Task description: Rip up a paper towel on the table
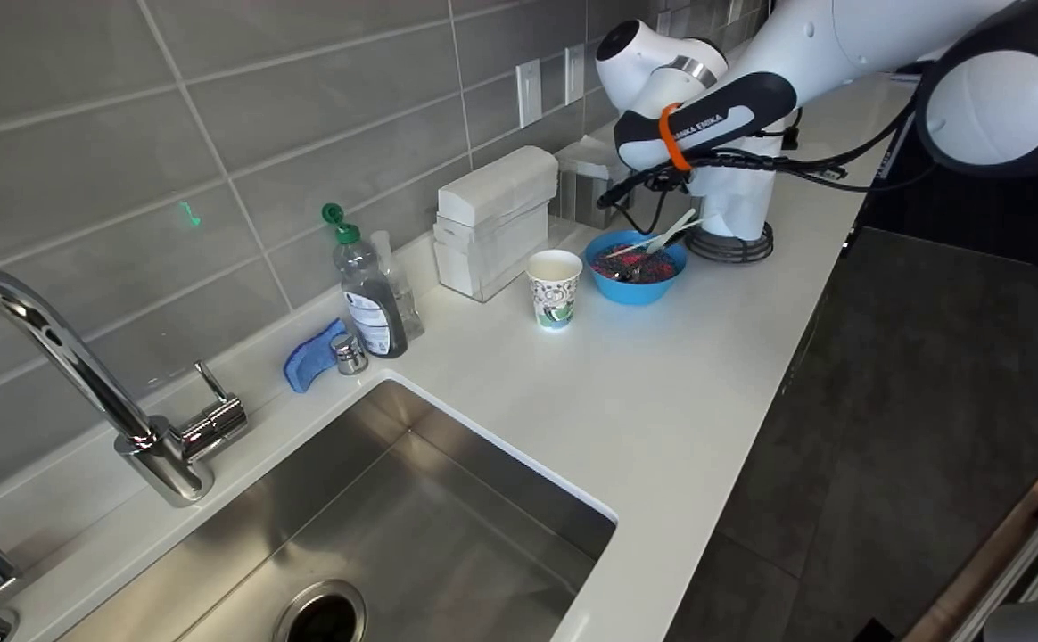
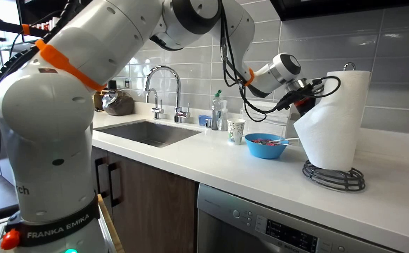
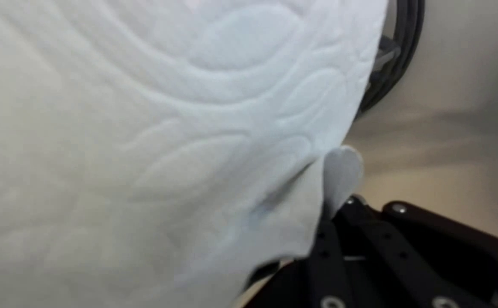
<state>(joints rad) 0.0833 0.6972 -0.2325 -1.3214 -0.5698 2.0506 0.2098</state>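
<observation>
1. The free edge of the thin, plain white paper towel sheet (image 2: 311, 130) is pinched by the black two-fingered gripper (image 3: 336, 214), with a small curl left past the tips; the depth of the pinch cannot be told.
2. The sheet is joined to the tall white cylindrical paper roll (image 2: 348, 116), stood on end on a round black wire holder (image 2: 333, 180), on the long, smooth white countertop (image 2: 225, 167). No rip is clearly shown, so tearing is judged the step in hand.
3. Slack should be taken up gently first, lest only the pinched bit be ripped off.
4. A brisk pull, angled sideways and down, is then called for; if drawn slowly, more paper may simply be unwound.
5. The holder is not seen to be fastened, so any pull that could tip it should be avoided.
6. Room should be left around the round light-blue bowl (image 2: 266, 151) near the sheet, since its pale utensils (image 1: 657, 243) are pointed toward the paper. The thin black cable loop (image 2: 339, 83), seen across the roll's upper part in an exterior view, should not be snagged.
</observation>
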